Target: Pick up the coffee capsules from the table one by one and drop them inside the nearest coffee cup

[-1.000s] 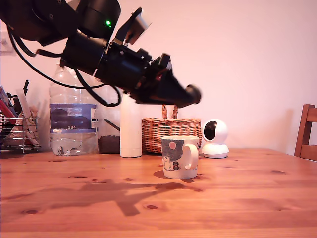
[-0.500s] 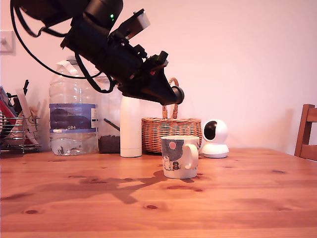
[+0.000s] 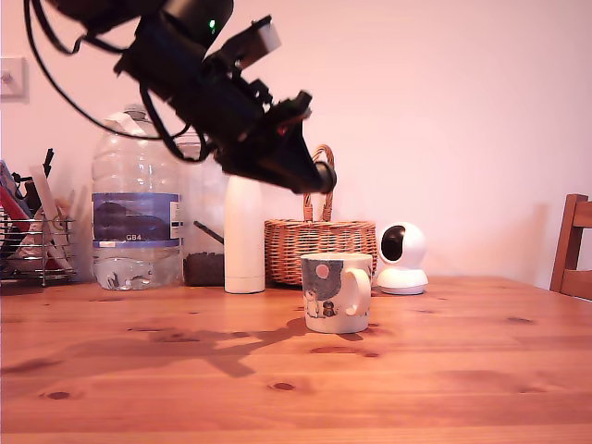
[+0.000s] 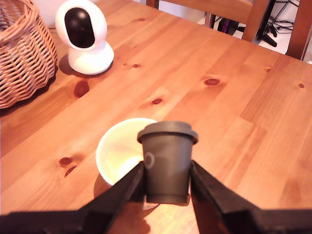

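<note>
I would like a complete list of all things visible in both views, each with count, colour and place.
coffee capsule: 1, dark grey, held between the gripper fingers above the cup
coffee cup: 1, white with grey-blue print, centre of the table
table: 1, brown wood, under everything
basket: 1, tan wicker, behind the cup
small camera: 1, white with black face, the exterior view's right of the basket
white bottle: 1, white, the exterior view's left of the basket
water bottle: 1, clear with blue label, far left in the exterior view
wire rack: 1, metal, left edge of the exterior view
chair: 1, brown wood, right edge of the exterior view
gripper: 1, black, raised over the cup
</note>
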Tool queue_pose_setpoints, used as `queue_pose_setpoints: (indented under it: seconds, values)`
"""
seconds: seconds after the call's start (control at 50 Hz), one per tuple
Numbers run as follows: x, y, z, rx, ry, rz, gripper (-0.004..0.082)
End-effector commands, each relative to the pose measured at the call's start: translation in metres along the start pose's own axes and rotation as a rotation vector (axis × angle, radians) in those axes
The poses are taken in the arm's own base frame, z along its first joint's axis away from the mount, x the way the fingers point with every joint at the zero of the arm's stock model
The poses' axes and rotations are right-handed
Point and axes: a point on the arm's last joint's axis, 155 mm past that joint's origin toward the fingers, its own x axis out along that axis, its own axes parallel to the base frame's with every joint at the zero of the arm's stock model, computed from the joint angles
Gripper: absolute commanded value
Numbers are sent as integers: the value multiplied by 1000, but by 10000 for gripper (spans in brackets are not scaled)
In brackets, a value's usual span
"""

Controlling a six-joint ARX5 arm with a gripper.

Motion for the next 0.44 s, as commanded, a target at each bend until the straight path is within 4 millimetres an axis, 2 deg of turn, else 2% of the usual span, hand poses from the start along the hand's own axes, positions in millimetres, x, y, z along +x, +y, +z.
queue_pose_setpoints:
  seconds: [0.0,0.42]
  values:
    - [6,6,5,6,3,9,144]
    - [44,18,-15,-41,156,-2,144]
